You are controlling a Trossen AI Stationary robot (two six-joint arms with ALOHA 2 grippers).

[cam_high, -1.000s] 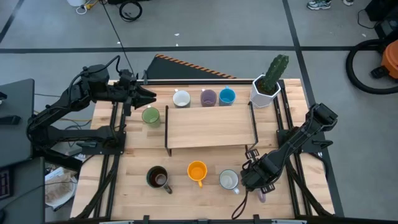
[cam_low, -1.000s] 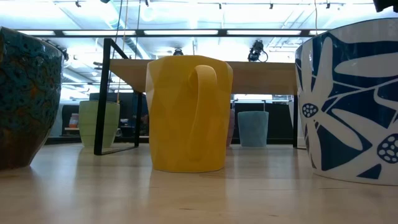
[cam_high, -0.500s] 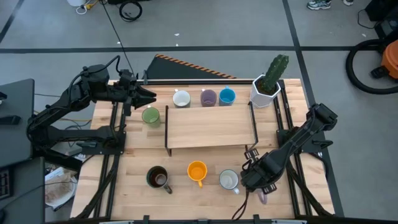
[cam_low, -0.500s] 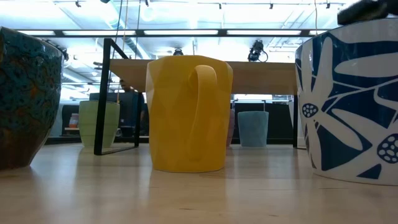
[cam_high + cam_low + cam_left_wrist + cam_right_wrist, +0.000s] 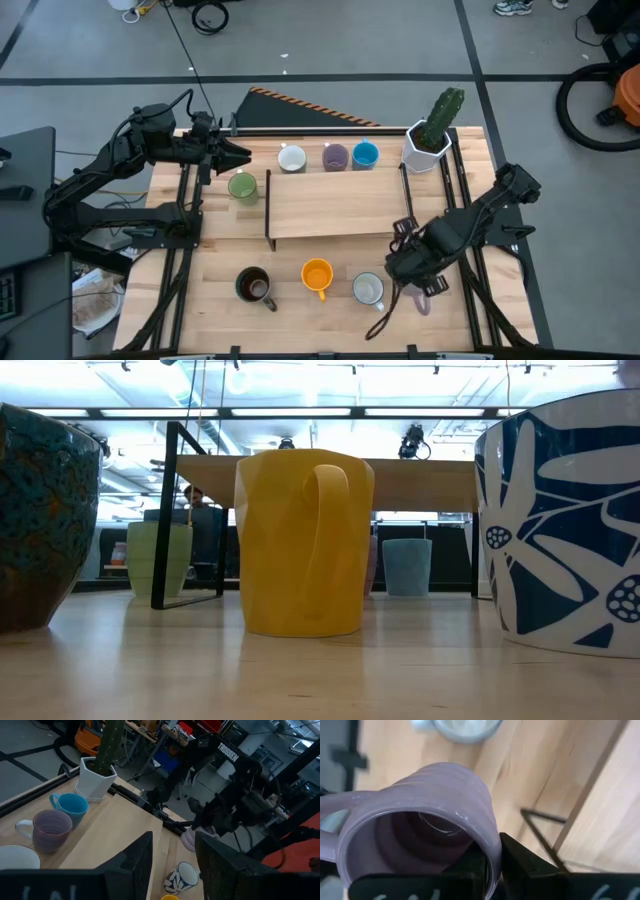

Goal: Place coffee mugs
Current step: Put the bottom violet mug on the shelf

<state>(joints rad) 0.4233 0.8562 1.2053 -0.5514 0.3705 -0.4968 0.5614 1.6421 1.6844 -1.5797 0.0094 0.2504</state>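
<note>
My right gripper is shut on the taller lavender mug near the table's near right corner, beside the pale patterned mug. The orange mug and the dark brown mug stand in the same near row. White, lavender and blue mugs stand along the far side, behind the wooden shelf. The green mug stands at the shelf's left end. My left gripper hovers open just beyond the green mug. Neither gripper shows in the low view. My right gripper pinches the taller lavender mug's wall at the rim, one finger inside the mug and one finger outside. The mug is tilted, its handle out to one side. In the left wrist view the mug hangs below the gripper, off the table.
A white faceted planter with a cactus stands at the far right corner. The shelf's black metal legs rise close to my right gripper. Black rails run along both sides of the table. Bare wood lies between the shelf and the near row.
My right gripper has risen with the taller lavender mug and shifted a little toward the far edge, nearer the shelf's right leg. The mug has come up with it, still in the hold.
</note>
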